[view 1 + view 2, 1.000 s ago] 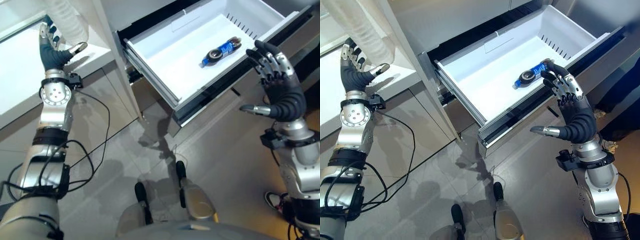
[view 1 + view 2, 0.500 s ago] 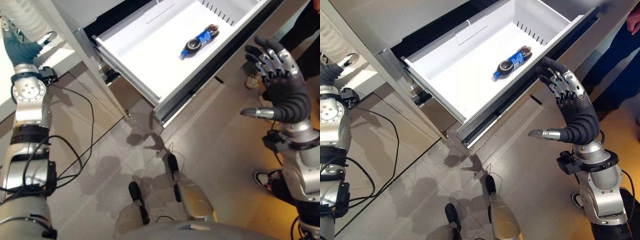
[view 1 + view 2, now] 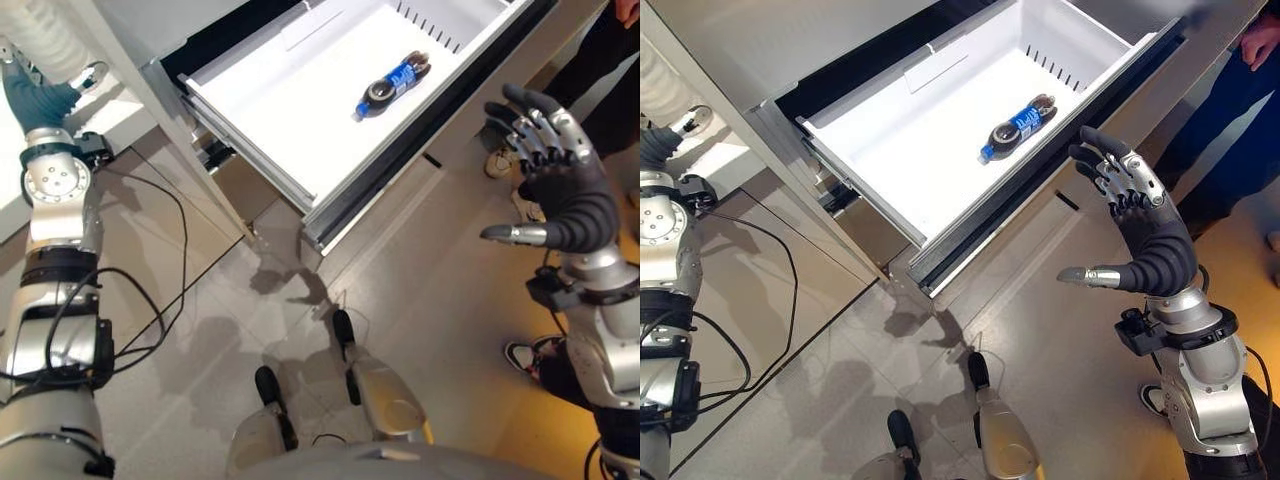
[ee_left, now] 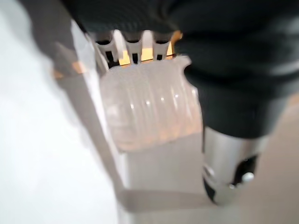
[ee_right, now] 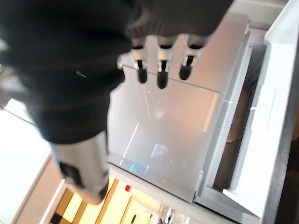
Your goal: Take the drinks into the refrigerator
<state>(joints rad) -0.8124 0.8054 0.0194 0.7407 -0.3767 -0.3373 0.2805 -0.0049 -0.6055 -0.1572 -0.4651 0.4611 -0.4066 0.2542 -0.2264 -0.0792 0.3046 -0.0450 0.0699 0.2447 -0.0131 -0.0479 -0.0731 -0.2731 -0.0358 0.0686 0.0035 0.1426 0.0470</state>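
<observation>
Head stereo eyes look down, sharing the open drawer [image 3: 300, 110]; wrist views close.

Pale grey floor tiles [image 3: 420, 300] are reflecting soft overhead light. A white counter [image 3: 120, 110] is standing at far left above beige cabinet fronts [image 3: 750, 270]. At far right, a person's dark trouser legs [image 3: 1230, 130] are showing beside a sneaker [image 3: 497, 163].
</observation>
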